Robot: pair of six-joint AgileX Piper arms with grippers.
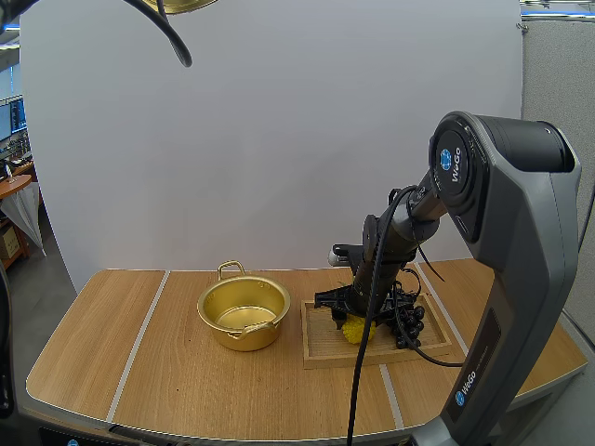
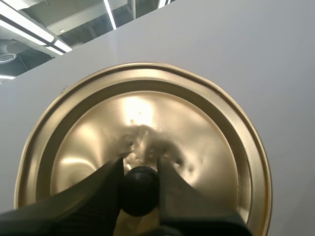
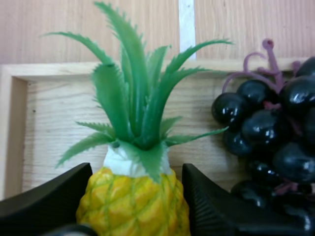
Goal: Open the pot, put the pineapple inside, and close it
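Note:
The gold pot point(image 1: 244, 311) stands open at the table's middle. Its lid point(image 2: 147, 123) is held high in the air, its edge point(image 1: 186, 5) above the table, with my left gripper point(image 2: 140, 164) shut on the black knob point(image 2: 140, 189). A yellow pineapple point(image 3: 133, 201) with a green crown lies on the wooden tray point(image 1: 321, 358), to the right of the pot. My right gripper point(image 3: 137, 169) is down on the tray point(image 3: 49, 123), its two fingers pressed against the pineapple's sides. From above, the pineapple point(image 1: 355, 330) peeks out under that gripper point(image 1: 351, 321).
A bunch of black grapes point(image 3: 270, 132) lies on the tray just right of the pineapple, close to one finger. In the high view the grapes point(image 1: 409, 321) lie in the tray's right half. Bare wooden tabletop point(image 1: 112, 344) lies left of the pot.

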